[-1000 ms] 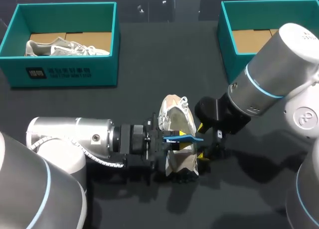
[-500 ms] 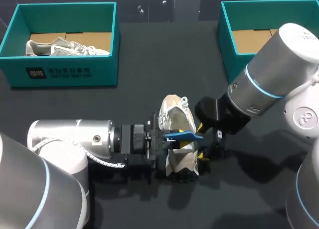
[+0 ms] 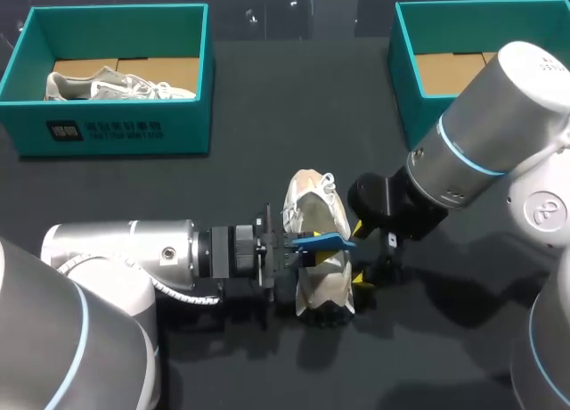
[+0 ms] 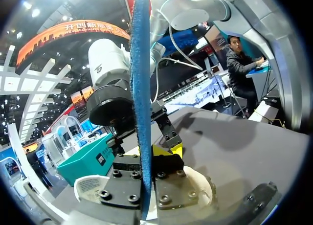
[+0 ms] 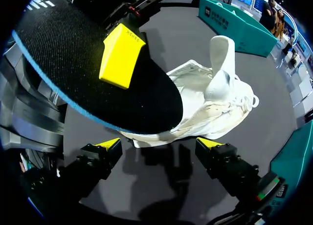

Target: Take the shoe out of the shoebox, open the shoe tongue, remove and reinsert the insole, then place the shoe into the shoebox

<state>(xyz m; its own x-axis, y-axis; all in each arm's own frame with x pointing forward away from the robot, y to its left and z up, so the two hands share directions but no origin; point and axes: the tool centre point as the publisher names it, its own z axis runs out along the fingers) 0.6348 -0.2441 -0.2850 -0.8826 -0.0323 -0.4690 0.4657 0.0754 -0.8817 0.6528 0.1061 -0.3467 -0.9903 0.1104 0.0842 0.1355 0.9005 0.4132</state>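
Blue insole (image 3: 328, 241) eased back in left gripper (image 3: 303, 250), shoe (image 3: 313, 209) unmoved

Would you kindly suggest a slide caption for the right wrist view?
The left jaws grip the blue-edged insole over the white shoe, with the right jaws open before it.

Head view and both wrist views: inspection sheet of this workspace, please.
Surface: dark table.
Job's things: white shoe lying mid-table; insole out, held above it; left shoebox holds a second shoe; right shoebox shows bare cardboard where visible.
Clutter: nothing seen.
Grippers: left gripper shut on insole; right gripper open beside shoe.
Cables: pale cable along left arm's wrist.
Surroundings: nothing seen reaching over the table.
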